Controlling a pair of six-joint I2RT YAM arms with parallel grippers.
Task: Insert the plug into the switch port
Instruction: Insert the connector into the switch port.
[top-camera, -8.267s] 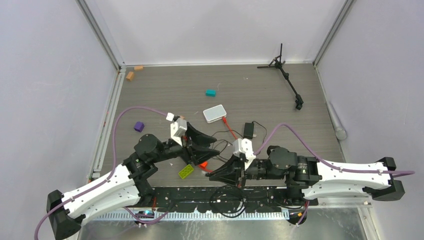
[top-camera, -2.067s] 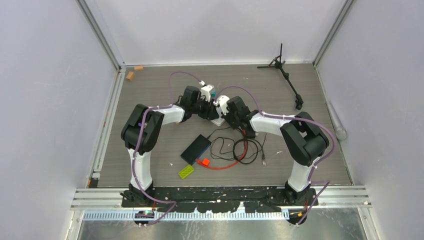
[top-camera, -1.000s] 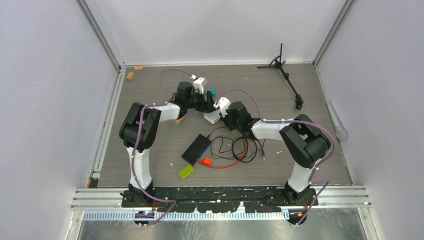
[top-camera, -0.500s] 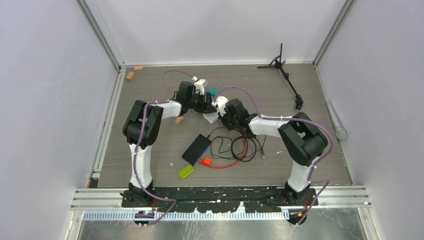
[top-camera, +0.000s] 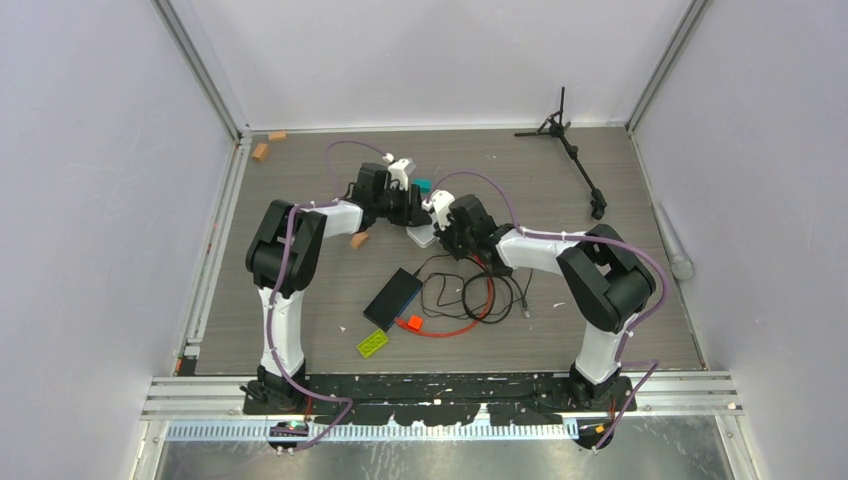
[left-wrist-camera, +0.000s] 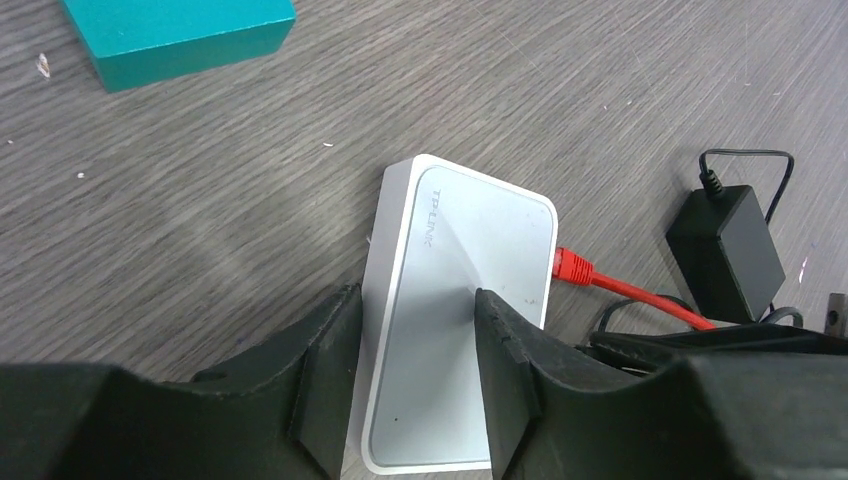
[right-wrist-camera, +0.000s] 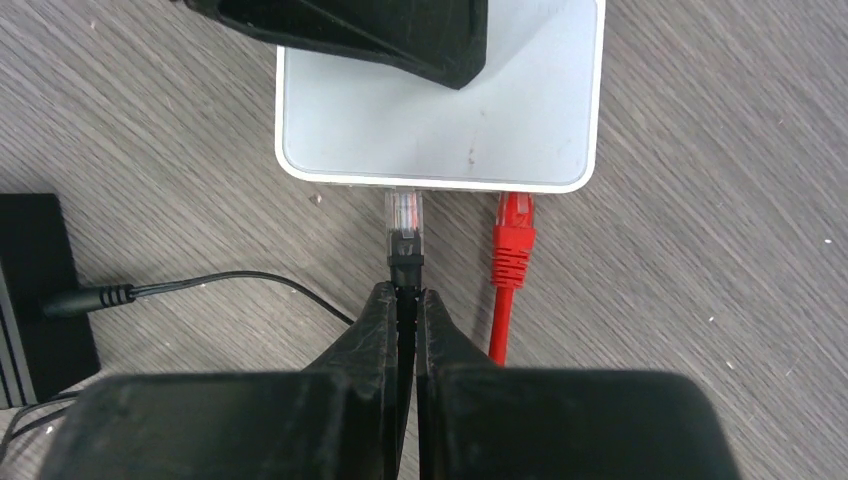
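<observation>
Right gripper (right-wrist-camera: 405, 292) pinches the plug (right-wrist-camera: 403, 215) by its black boot; behind that all is hidden. The clear tip meets the switch (right-wrist-camera: 440, 130) edge at frame centre; how deep is unclear. Left gripper (left-wrist-camera: 415, 310) stands spread over the switch.
</observation>
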